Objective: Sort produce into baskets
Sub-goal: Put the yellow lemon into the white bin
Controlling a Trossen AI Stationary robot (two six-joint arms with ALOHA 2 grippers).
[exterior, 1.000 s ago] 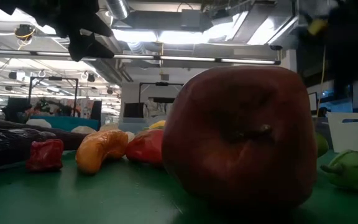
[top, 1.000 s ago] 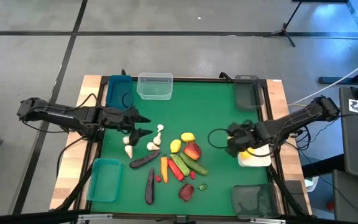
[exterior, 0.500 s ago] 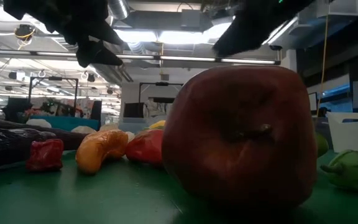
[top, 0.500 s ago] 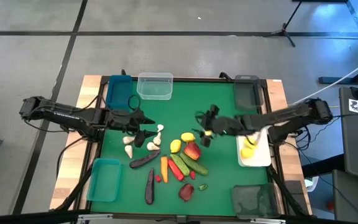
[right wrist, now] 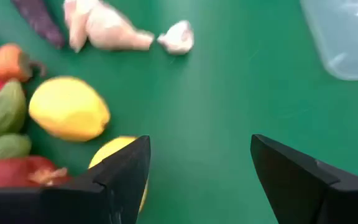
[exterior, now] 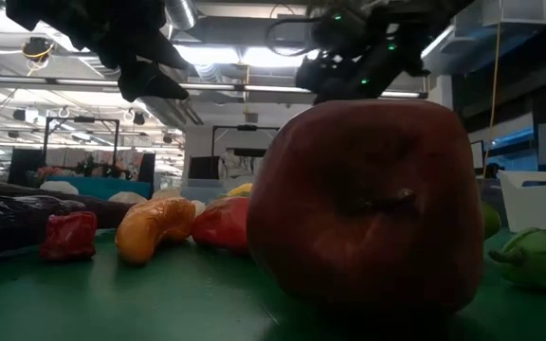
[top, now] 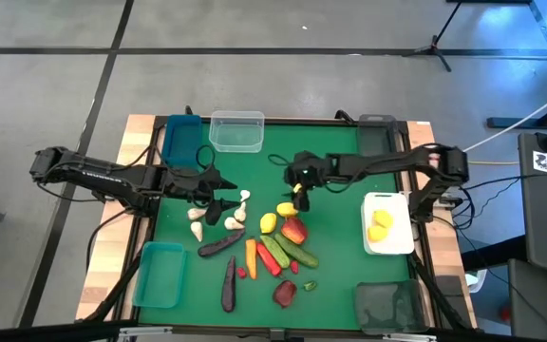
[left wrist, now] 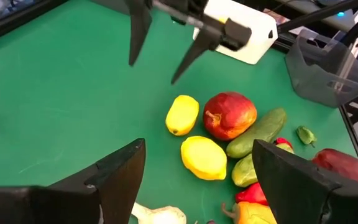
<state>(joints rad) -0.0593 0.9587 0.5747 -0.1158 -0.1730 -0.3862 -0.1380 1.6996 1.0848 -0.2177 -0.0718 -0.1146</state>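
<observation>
on the table's left edge sit a blue basket (top: 180, 139) at the far side and a teal basket (top: 159, 274) at the near side. the left gripper (top: 224, 203) hangs over the green mat between them, its fingers spread wide with nothing in them, high above the white garlic (top: 239, 213). a clear basket (top: 236, 131) stands at the far edge. the pile of produce lies in the middle of the mat: two purple eggplants (top: 228, 283), an orange pepper (top: 251, 254), green cucumbers (top: 295, 252), a red apple (top: 294, 229) and two yellow lemons (top: 269, 223). the right gripper (top: 301, 195) hovers just above the farther lemon, fingers wide apart and empty. a second apple (top: 285, 294) lies near the front edge. to the right, a white basket (top: 387, 237) holds two lemons; dark baskets (top: 379, 141) sit at the far and near right corners.
</observation>
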